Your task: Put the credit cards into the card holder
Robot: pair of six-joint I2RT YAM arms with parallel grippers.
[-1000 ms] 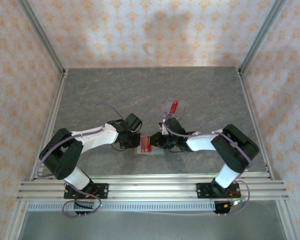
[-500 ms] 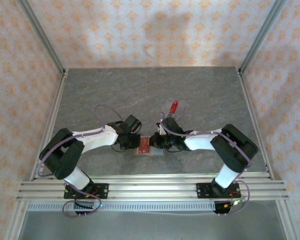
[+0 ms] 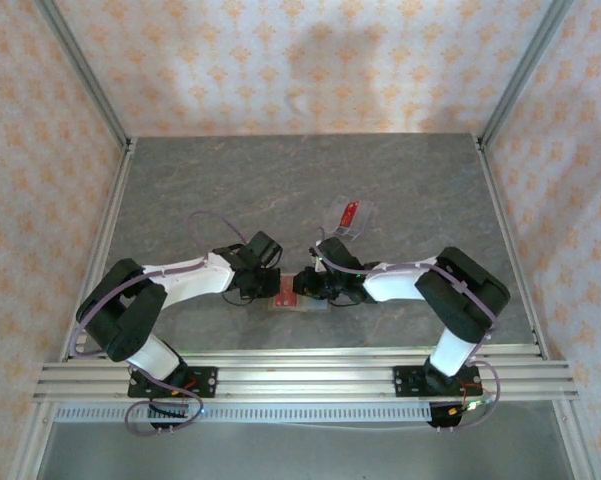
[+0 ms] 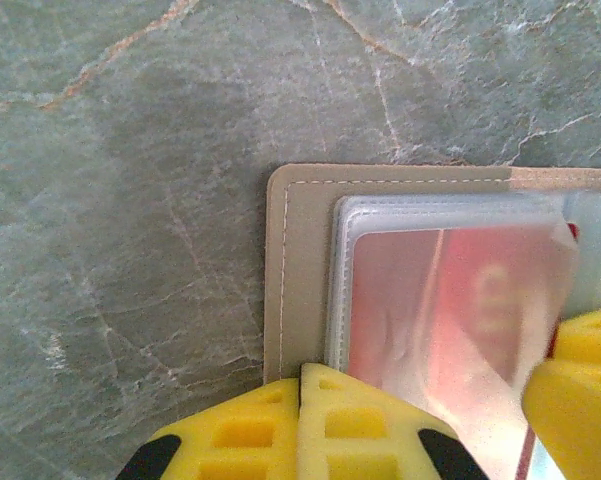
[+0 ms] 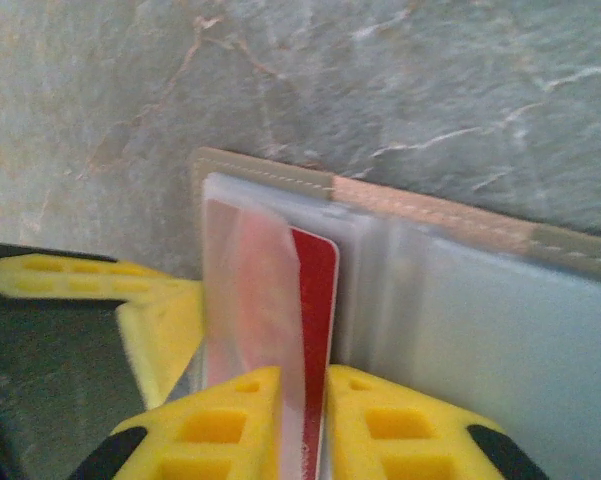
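The card holder (image 3: 292,301) lies open on the grey table between the two grippers. Its olive-brown edge (image 4: 298,260) and clear inner pockets (image 5: 480,330) are in view. My left gripper (image 4: 302,375) is shut, with its tips pressed on the holder's left edge beside the pocket stack. My right gripper (image 5: 315,385) is partly open around a red credit card (image 5: 317,300) on edge, together with a clear pocket leaf, right at the holder's pockets. Red shows through the clear pocket (image 4: 450,300) in the left wrist view. From above, both grippers (image 3: 277,285) (image 3: 304,286) meet over the holder.
Behind the right arm, another red card (image 3: 349,213) stands tilted in a clear rack (image 3: 354,230). Metal rails (image 3: 300,375) run along the near edge, and patterned walls enclose the table. The far half of the tabletop (image 3: 280,180) is bare.
The right gripper has shifted left over the holder, so less of the red card shows from above. The left arm has barely moved.
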